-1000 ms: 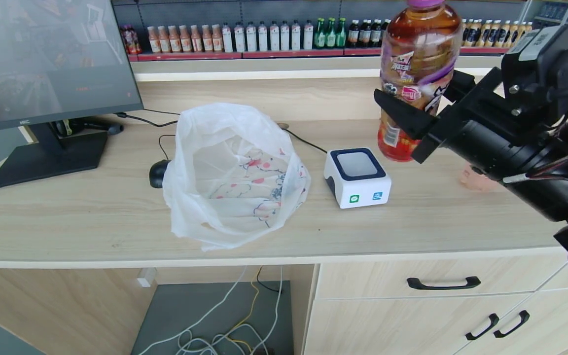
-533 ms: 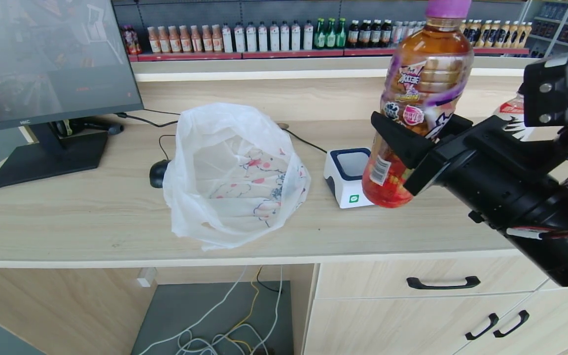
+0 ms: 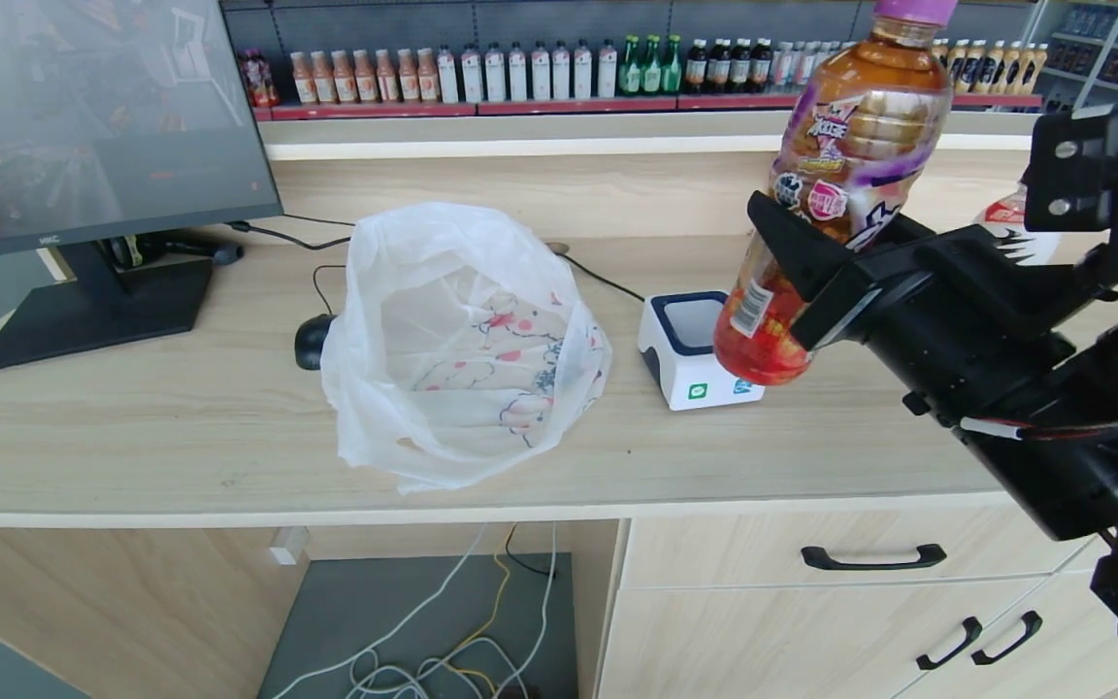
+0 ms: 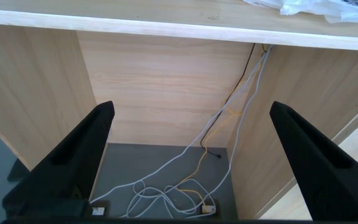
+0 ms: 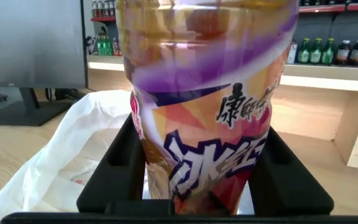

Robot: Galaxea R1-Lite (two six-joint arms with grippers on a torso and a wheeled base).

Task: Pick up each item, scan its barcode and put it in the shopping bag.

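My right gripper (image 3: 836,257) is shut on an amber drink bottle (image 3: 836,175) with a purple cap and purple label, held tilted in the air. Its base hangs just above the right side of the white barcode scanner (image 3: 690,354) on the counter. In the right wrist view the bottle (image 5: 210,106) stands between the black fingers (image 5: 120,168). The white plastic shopping bag (image 3: 462,340) sits open on the counter left of the scanner, also seen behind the bottle as the bag (image 5: 61,162). My left gripper (image 4: 191,162) hangs open below the counter edge, holding nothing.
A monitor (image 3: 83,126) on a black stand fills the counter's far left. A black mouse (image 3: 310,342) lies beside the bag. Another packaged item (image 3: 1010,223) sits at the counter's far right behind my arm. Drawers (image 3: 870,558) lie under the counter; cables (image 4: 185,186) trail below.
My right gripper has carried the bottle left and down from the counter's right side to over the scanner, tilting it; in the last half second it rose slightly and shifted right.
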